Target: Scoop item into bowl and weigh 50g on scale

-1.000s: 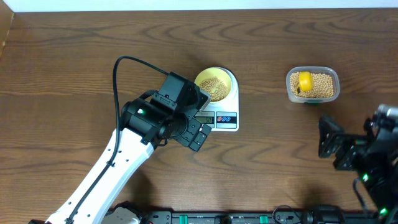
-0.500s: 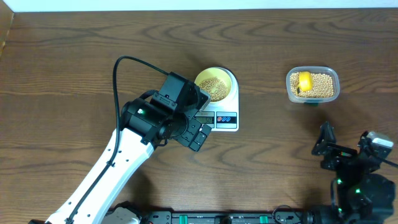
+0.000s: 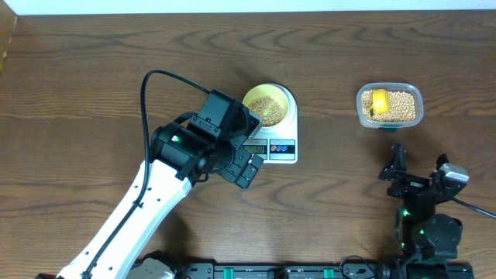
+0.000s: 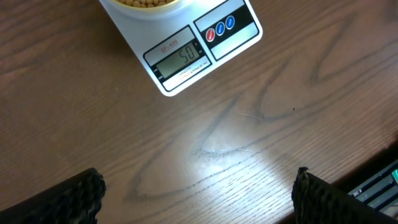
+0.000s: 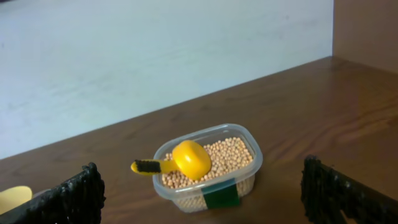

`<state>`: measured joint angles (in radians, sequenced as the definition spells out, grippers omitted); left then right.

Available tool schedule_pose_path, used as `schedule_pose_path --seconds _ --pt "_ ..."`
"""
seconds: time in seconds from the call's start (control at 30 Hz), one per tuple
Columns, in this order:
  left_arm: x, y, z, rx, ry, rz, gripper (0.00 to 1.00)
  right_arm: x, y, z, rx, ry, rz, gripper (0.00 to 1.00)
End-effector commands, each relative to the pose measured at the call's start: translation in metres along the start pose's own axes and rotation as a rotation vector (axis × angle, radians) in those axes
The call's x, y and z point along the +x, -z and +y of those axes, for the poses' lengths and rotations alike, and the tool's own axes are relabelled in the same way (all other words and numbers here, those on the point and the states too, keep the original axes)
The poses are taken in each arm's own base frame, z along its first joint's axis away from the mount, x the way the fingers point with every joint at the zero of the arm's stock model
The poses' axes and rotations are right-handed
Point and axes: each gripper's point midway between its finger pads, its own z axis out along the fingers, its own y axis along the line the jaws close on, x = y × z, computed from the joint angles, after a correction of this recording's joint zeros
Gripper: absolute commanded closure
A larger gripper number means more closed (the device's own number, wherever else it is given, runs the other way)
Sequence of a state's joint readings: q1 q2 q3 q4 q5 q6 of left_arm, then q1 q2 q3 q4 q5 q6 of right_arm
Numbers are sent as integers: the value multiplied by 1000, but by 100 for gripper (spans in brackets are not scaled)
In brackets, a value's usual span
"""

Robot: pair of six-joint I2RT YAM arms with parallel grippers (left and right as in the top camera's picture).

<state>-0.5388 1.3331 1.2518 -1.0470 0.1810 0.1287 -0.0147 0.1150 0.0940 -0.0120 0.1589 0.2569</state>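
Note:
The pale-yellow bowl (image 3: pixel 270 105) holds tan beans (image 3: pixel 266 109) and stands on the white scale (image 3: pixel 284 148). In the left wrist view the scale (image 4: pixel 186 59) reads 50 on its display, with the bowl's rim (image 4: pixel 142 6) at the top edge. My left gripper (image 3: pixel 246 167) (image 4: pixel 199 199) is open and empty over bare table just in front of the scale. My right gripper (image 3: pixel 418 174) (image 5: pixel 199 193) is open and empty, near the table's front right and facing the tub. More beans (image 5: pixel 233 152) lie in the tub.
A clear plastic tub (image 3: pixel 390 106) (image 5: pixel 245 171) of beans stands at the right rear, with a bright yellow scoop (image 3: pixel 378 101) (image 5: pixel 189 158) lying in it. The left arm's black cable (image 3: pixel 151 77) loops above the table. A pale wall shows behind the table's far edge.
The right arm has pulled in from the right edge toward the front and turned so that its open fingers face the tub. The left arm, bowl and scale have not moved.

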Motion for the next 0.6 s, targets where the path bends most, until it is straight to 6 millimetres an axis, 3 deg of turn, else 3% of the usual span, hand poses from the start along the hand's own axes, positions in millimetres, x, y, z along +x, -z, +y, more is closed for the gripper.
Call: schedule_pose_path --seconds 0.0,0.33,0.57 --pt "-3 5 0 -3 -5 -17 2 7 -2 -6 16 -15 -19 1" --pt "-3 5 0 -3 -5 -17 2 8 -3 -4 -2 -22 -57 1" --pt "-3 5 0 -3 -5 -17 1 27 -4 -6 1 -9 23 1"
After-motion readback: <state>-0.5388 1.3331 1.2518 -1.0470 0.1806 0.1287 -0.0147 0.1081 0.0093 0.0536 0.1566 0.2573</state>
